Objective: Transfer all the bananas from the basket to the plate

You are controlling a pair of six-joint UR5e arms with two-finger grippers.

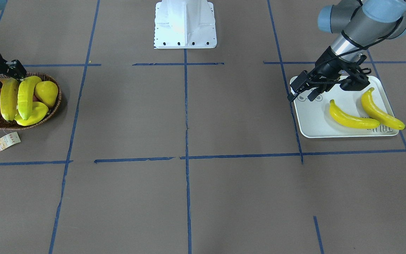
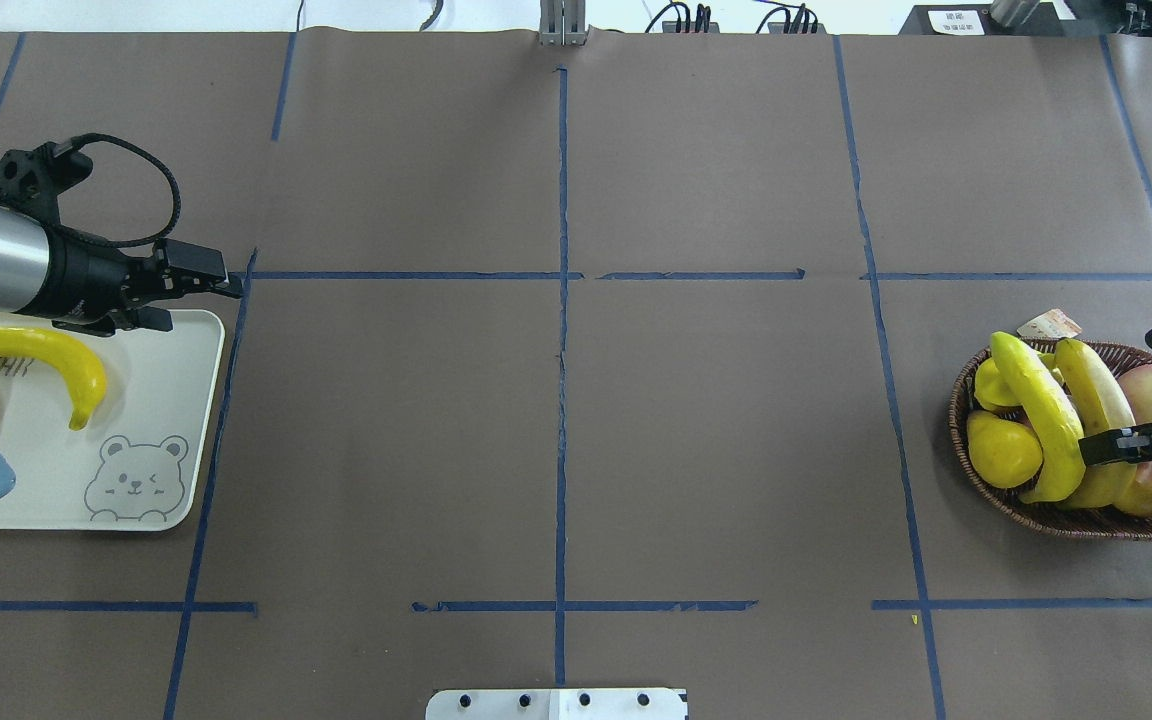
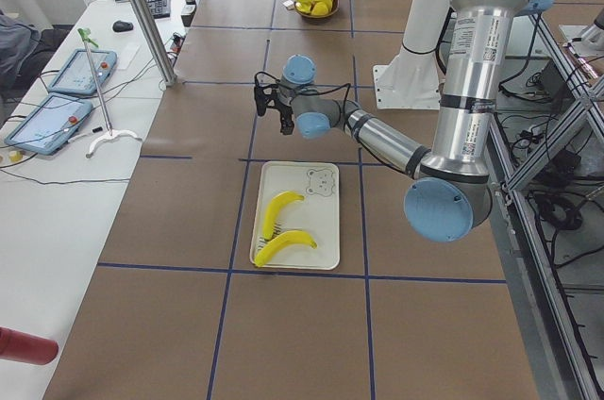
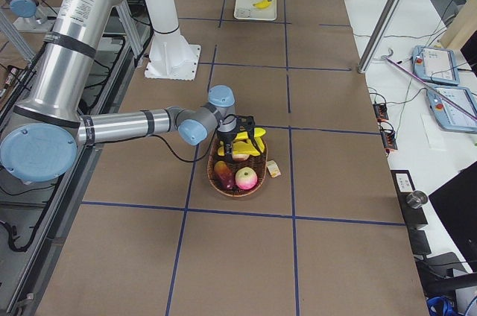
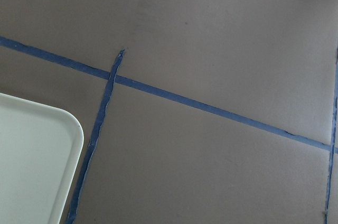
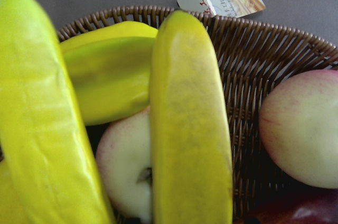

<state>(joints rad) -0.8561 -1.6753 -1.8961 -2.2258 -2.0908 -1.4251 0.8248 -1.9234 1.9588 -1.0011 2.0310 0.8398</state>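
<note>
Bananas (image 1: 352, 120): two on plate (image 1: 312, 121), seemingly two in basket (image 1: 53, 112).

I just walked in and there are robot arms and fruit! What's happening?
Two bananas lie on the plate, with the left gripper hovering open and empty by its corner. Two more wait in the basket, where the right gripper is down among the fruit. The robot is moving them across, and it's halfway.

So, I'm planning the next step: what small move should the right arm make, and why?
Probably lower the right end effector and close on the darker banana beneath it: that and a brighter banana lie in the basket, and the wrist view centres the darker one.
</note>
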